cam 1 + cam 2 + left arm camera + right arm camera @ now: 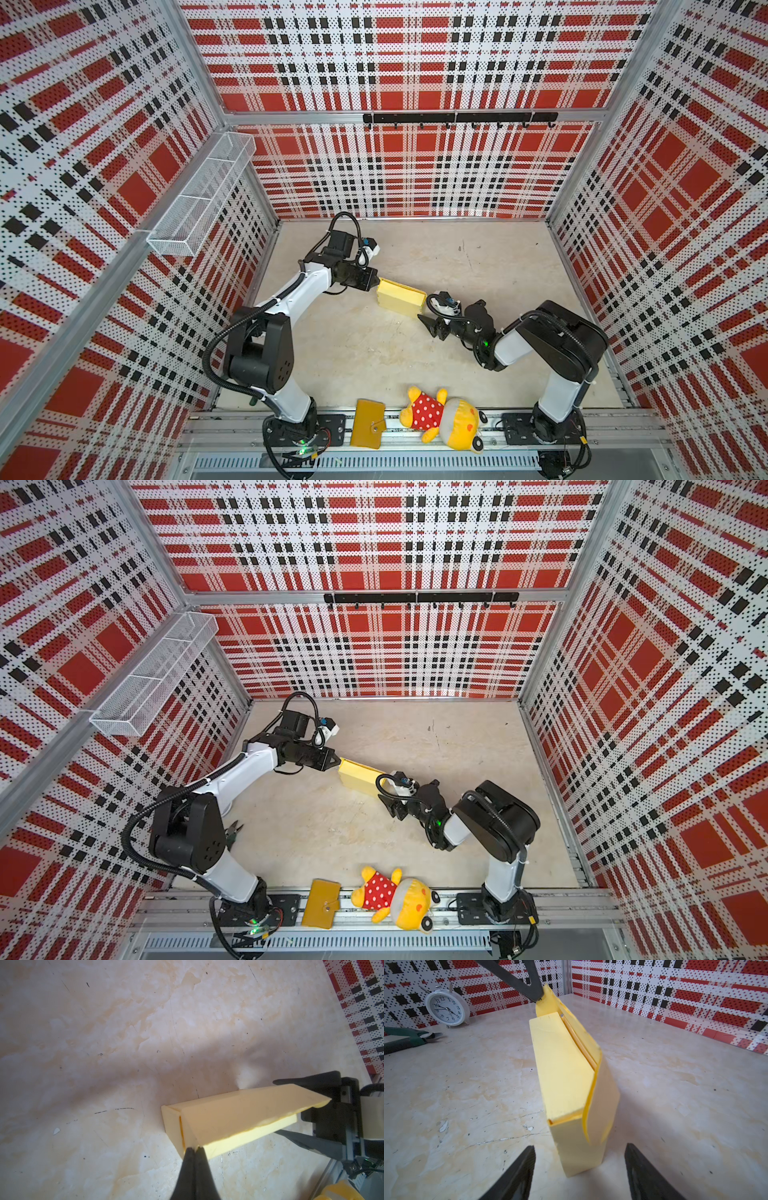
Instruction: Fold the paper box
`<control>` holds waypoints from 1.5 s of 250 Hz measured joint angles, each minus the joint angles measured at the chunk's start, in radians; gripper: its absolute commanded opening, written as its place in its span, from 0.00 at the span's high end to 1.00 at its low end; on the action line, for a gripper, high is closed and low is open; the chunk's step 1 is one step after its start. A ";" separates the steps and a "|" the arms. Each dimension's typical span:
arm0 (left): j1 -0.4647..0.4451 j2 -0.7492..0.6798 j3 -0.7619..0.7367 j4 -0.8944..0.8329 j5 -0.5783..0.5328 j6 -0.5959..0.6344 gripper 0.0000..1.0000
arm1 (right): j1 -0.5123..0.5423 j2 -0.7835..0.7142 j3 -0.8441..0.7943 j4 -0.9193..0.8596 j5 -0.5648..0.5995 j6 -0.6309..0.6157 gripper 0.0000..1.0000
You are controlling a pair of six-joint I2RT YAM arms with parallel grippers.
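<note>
Right wrist view: the right gripper [579,1146] is released, its jaws spread either side of the near end of the box [566,1076] and clear of it. The box lies on the table [456,1095], mid-floor between the arms, with its lid flap bulging loose along one side. The left gripper [538,998] is clenched on the box's far corner. Pliers [428,1035] and a clock [447,1007] sit farther off.

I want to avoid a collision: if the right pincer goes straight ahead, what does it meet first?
Most likely the paper box: its near end stands directly ahead of the open right pincer, though depth is unclear.
</note>
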 measured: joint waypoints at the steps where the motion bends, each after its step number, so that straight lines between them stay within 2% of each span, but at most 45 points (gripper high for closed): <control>1: 0.000 0.000 0.000 0.000 0.000 0.000 1.00 | 0.000 -0.002 -0.002 -0.001 0.000 0.002 0.30; 29: 0.000 0.000 0.000 0.000 0.000 0.000 1.00 | 0.007 -0.122 -0.045 -0.086 0.032 0.048 0.32; 53: 0.000 0.000 0.000 0.000 0.001 -0.004 1.00 | 0.019 -0.278 -0.029 -0.267 0.067 0.094 0.35; 88: 0.000 0.000 0.000 0.000 0.001 -0.008 1.00 | 0.031 -0.470 0.122 -0.633 0.117 0.177 0.39; 121: 0.000 0.000 0.000 0.001 0.001 -0.009 1.00 | 0.034 -0.552 0.251 -0.884 0.156 0.294 0.43; 167: 0.000 0.000 0.000 0.001 0.001 -0.010 1.00 | 0.034 -0.489 0.443 -1.213 0.160 0.458 0.43; 208: 0.000 0.001 0.000 0.002 0.001 -0.011 1.00 | 0.034 -0.412 0.538 -1.365 0.147 0.550 0.45; 264: 0.000 0.001 0.000 0.002 0.000 -0.010 1.00 | 0.034 -0.279 0.648 -1.441 0.108 0.586 0.51; 305: 0.000 0.002 0.000 0.002 0.000 -0.010 1.00 | 0.034 -0.192 0.723 -1.477 0.080 0.587 0.60; 375: 0.000 0.012 0.007 0.002 0.000 -0.010 1.00 | 0.034 -0.166 0.756 -1.535 0.061 0.597 0.70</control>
